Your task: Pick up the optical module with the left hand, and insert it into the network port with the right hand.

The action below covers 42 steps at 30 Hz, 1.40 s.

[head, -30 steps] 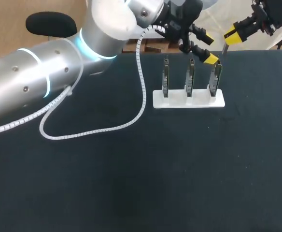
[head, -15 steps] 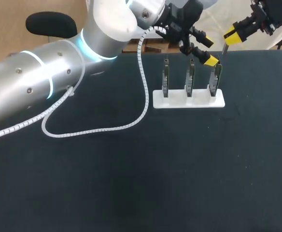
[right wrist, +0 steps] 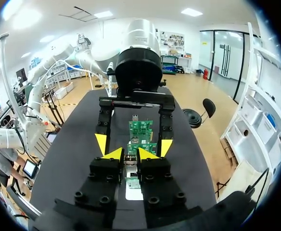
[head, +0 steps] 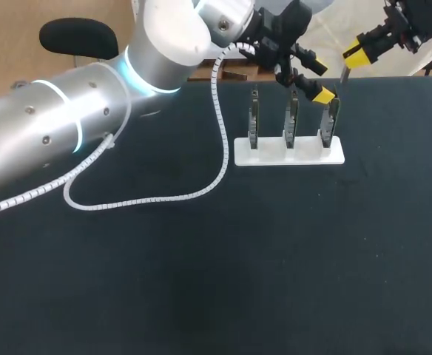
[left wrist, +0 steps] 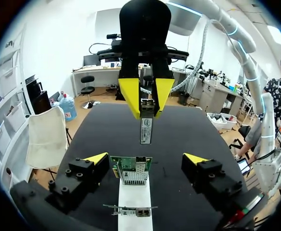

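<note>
The optical module (head: pixel 344 75), a slim metal bar, hangs from my right gripper (head: pixel 351 58), which is shut on its upper end above the back right of the table. In the left wrist view the right gripper (left wrist: pixel 146 103) holds the module (left wrist: pixel 146 129) pointing down just above the end circuit board with its network port (left wrist: pixel 132 171). My left gripper (head: pixel 318 78) stands open and empty, its fingers straddling that same board (head: pixel 331 118). The right wrist view has its own gripper (right wrist: pixel 131 155) shut on the module (right wrist: pixel 131 162), with the left gripper (right wrist: pixel 133 144) open ahead.
A white stand (head: pixel 290 154) carries three upright circuit boards in a row at the back of the black table (head: pixel 238 266). A white coiled cable (head: pixel 201 188) from my left arm hangs in a loop above the table to the stand's left.
My left arm has shifted slightly, its gripper still open over the right end board. The right gripper and the module have not moved.
</note>
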### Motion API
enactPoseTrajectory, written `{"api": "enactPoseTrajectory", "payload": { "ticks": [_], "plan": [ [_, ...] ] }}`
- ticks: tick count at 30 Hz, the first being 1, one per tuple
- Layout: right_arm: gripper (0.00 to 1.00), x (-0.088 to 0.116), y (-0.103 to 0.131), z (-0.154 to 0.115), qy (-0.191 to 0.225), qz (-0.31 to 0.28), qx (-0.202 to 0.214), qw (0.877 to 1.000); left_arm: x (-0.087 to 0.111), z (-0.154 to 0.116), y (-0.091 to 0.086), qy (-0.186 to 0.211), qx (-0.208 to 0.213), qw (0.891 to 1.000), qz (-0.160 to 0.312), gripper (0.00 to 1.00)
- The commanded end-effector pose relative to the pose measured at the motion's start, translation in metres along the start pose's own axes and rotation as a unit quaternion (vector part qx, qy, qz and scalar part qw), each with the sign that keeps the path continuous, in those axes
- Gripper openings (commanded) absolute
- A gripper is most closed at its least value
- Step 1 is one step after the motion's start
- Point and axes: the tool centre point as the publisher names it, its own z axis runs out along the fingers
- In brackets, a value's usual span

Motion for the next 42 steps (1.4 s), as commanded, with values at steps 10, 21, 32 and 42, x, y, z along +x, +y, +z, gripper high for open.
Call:
{"api": "enactPoseTrajectory", "payload": {
  "ticks": [10, 21, 32, 42],
  "plan": [
    [0.00, 0.0006, -0.0031, -0.0004, 0.002, -0.001, -0.002, 1.000, -0.0036, 0.0047, 0.0024, 0.004, 0.012, 1.000, 0.001, 1.00],
    [0.00, 0.0009, -0.0033, -0.0004, 0.003, -0.001, -0.003, 1.000, -0.0008, 0.0046, 0.0007, 0.009, 0.014, 1.000, 0.000, 1.00],
    [0.00, -0.0006, -0.0029, -0.0003, 0.005, -0.004, -0.002, 1.000, 0.0039, 0.0037, -0.0016, 0.015, 0.012, 1.000, -0.013, 1.00],
    [0.00, -0.0015, -0.0021, 0.0003, 0.006, -0.006, -0.003, 1.000, 0.0025, 0.0056, -0.0038, 0.017, 0.007, 1.000, 0.001, 1.00]
  ]
}}
